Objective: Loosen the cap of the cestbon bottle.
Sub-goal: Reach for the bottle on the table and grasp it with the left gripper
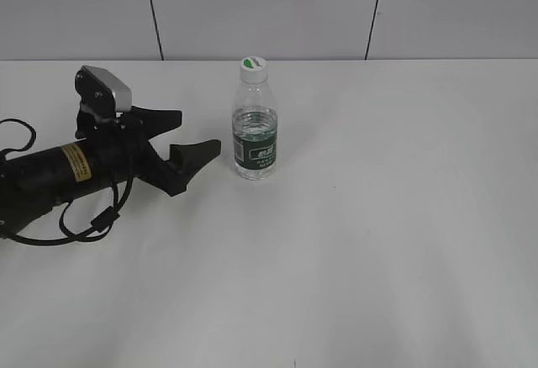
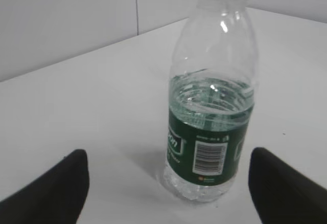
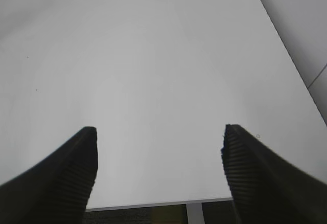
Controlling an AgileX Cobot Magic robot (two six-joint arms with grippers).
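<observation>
The small round white plastic screw cap (image 1: 253, 66) with its green leaf mark sits on the narrow neck of the small clear ribbed cestbon bottle (image 1: 254, 127), which stands upright, part full, near the middle of the plain white worktop (image 1: 378, 242). My left end effector (image 1: 195, 135) lies low just beside the bottle, spread wide and holding nothing, its opening facing the dark green label band, I judge so that it can steady the body. My right end effector (image 3: 159, 165) is also spread wide and empty above bare worktop, well apart from the bottle, probably kept free for the cap.

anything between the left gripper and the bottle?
Nothing: only bare white table separates the open left gripper from the cestbon bottle. Shows in the exterior view; the left wrist view agrees.
</observation>
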